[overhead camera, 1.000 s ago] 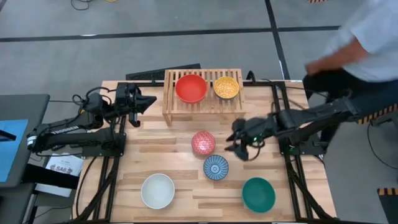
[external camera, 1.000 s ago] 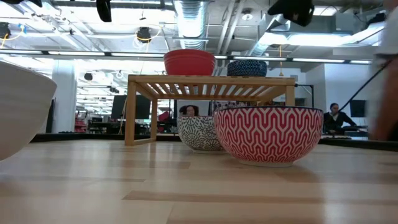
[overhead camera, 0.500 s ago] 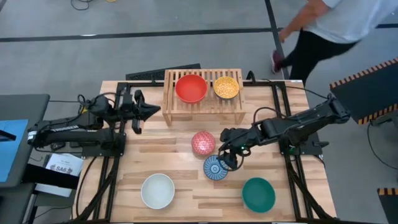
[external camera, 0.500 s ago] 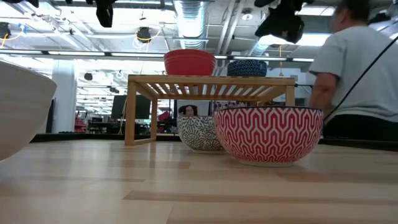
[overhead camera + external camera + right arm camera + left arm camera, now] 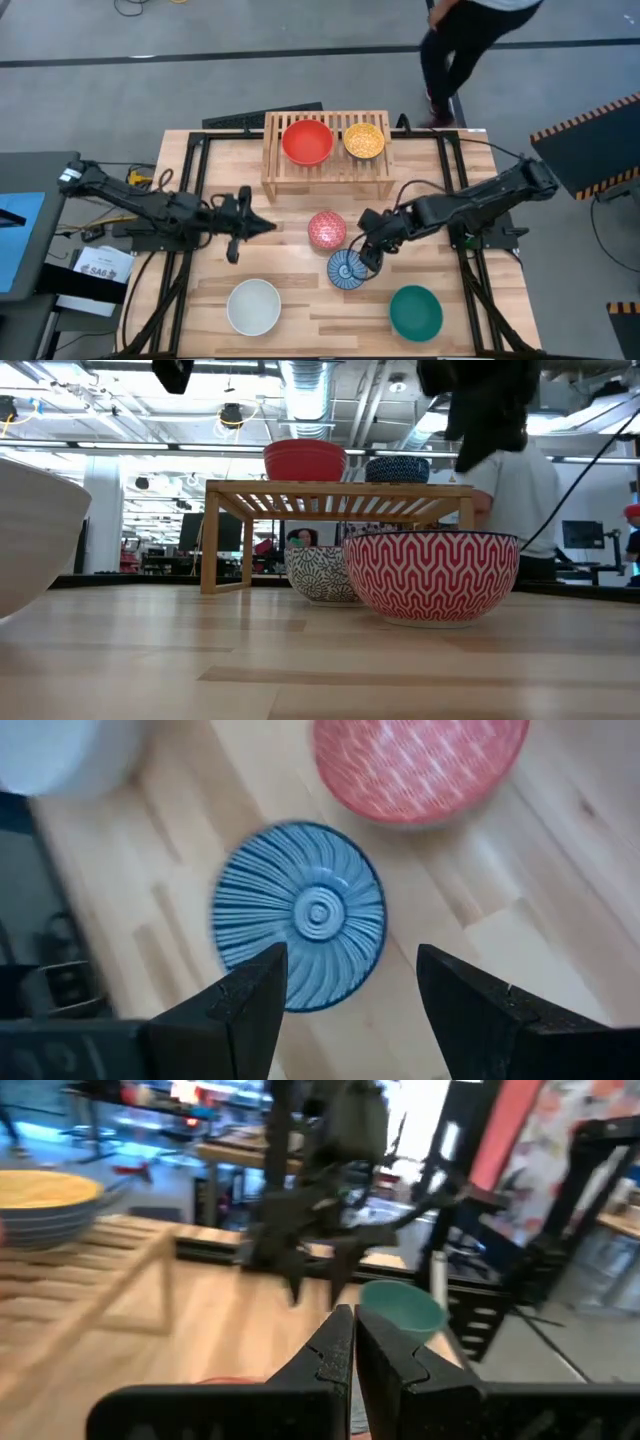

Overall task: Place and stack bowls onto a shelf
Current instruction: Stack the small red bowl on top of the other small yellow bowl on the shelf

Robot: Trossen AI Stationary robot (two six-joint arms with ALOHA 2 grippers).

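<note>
The light-wood shelf (image 5: 325, 160) stands at the far middle and bears the red bowl (image 5: 307, 141) and the yellow bowl (image 5: 364, 140). The pink-red patterned bowl (image 5: 326, 229), the blue-and-white striped bowl (image 5: 345, 270), the white bowl (image 5: 253, 306) and the teal bowl (image 5: 415, 312) stand on the table. My right gripper (image 5: 368, 256) is open above the striped bowl's (image 5: 300, 915) right rim and touches nothing; it is well above the table in the low view (image 5: 487, 405). My left gripper (image 5: 268, 226) is shut and empty, left of the pink-red bowl, and shows in its wrist view (image 5: 352, 1345).
A person (image 5: 460, 40) walks past the table's far right corner. Bare planks lie between the shelf and the pink-red bowl and along the table's left side. The white bowl (image 5: 30, 530) stands close to the low camera.
My left gripper has swung from beside the shelf's left leg toward the near edge and the table's middle, stopping left of the pink-red bowl. My right gripper has dropped over the striped bowl. The bowls have kept still.
</note>
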